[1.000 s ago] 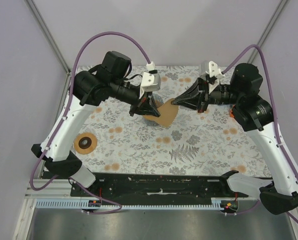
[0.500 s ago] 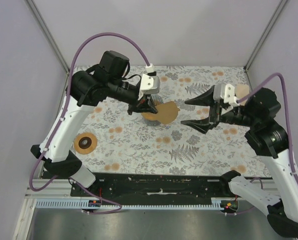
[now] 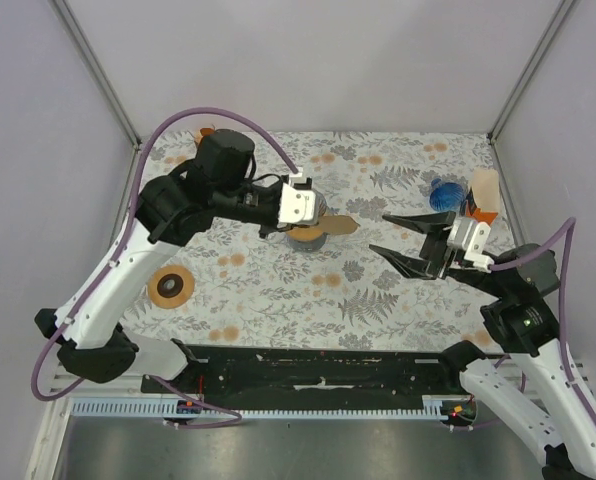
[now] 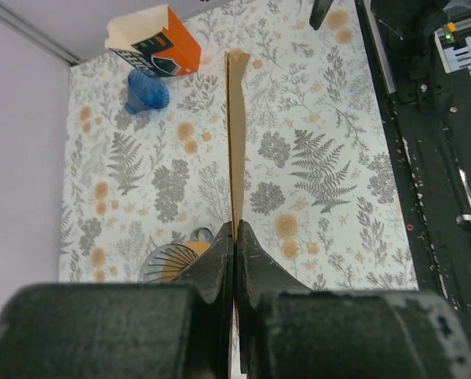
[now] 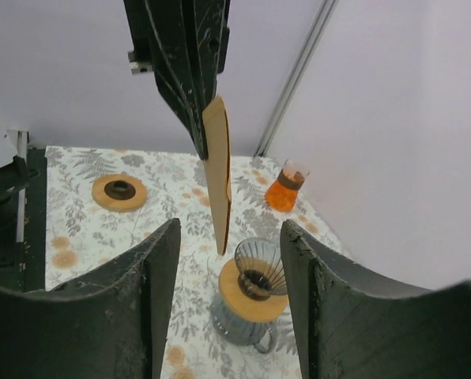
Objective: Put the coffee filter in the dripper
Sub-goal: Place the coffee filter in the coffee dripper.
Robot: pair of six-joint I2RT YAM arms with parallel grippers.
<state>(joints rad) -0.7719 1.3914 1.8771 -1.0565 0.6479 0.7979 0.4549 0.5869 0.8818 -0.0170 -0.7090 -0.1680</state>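
**Two-arm station, seen from above and from both wrists.** The dripper (image 3: 304, 238), a ribbed glass cone on a wooden collar, sits on a glass jug on the floral table (image 3: 278, 300) and serves as the reference point.

The left gripper (image 3: 321, 222) is directly over the dripper. Its jaws are pressed together on one edge of the coffee filter (image 3: 341, 225). The filter is brown paper folded flat. It is held in the air above the dripper and reaches out from the jaws toward the right arm's side. It is not inside the cone. In the right wrist view the filter (image 5: 218, 175) hangs edge-on, with its lower tip just above the dripper (image 5: 255, 286) and a little to one side of the mouth.

The right gripper (image 3: 380, 232) is beside the dripper on the right arm's side, apart from both filter and cone. Its jaws are spread and hold nothing.

A wooden disc (image 3: 171, 287) with a dark centre lies well apart from the dripper, on the left arm's side and nearer the arm bases. An orange carton (image 3: 483, 193) and a blue object (image 3: 442, 193) sit together far from the dripper on the right arm's side. A glass of orange liquid (image 5: 287, 188) stands beyond the dripper in the right wrist view.
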